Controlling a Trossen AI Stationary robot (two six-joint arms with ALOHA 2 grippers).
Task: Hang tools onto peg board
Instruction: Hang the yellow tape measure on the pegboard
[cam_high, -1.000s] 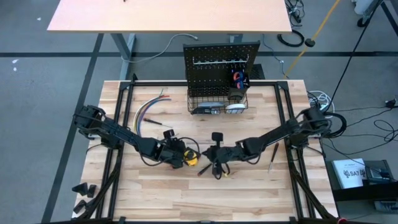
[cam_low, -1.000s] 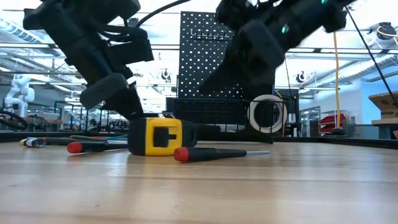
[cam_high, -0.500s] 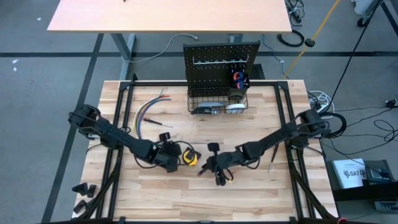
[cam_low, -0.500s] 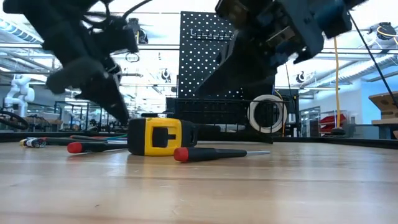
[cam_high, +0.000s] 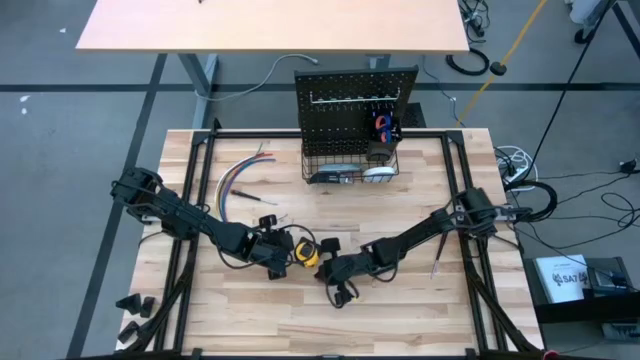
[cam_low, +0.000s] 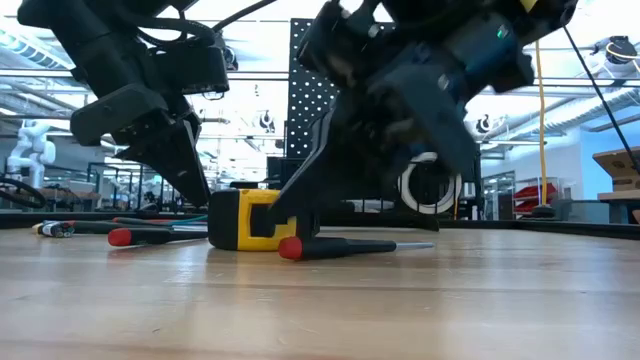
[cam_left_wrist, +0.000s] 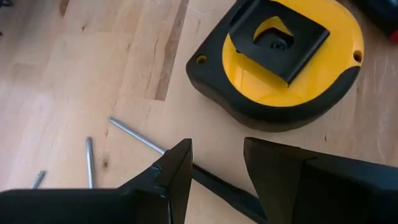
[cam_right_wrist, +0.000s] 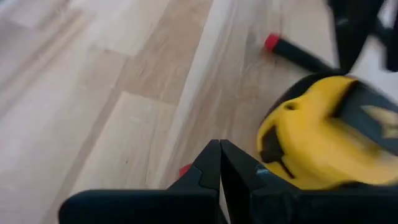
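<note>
The yellow tape measure (cam_high: 307, 255) lies flat at table centre, belt clip up. It is unhung, as are the screwdrivers (cam_low: 345, 246), long axis roughly three-to-nine. Some tools, apparently, already sit on the peg board (cam_high: 355, 108) at twelve. The left gripper (cam_left_wrist: 214, 165) hovers half-open; the right gripper (cam_right_wrist: 220, 163) is closed, empty.

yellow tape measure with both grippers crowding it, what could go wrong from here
1. The yellow and black tape measure lies flat between the open left gripper and the shut right gripper; the arms could collide.
2. The right gripper could nudge the tape measure aside.
3. The red-tipped black screwdriver lies just in front of the tape measure and could get knocked or rolled.
</note>
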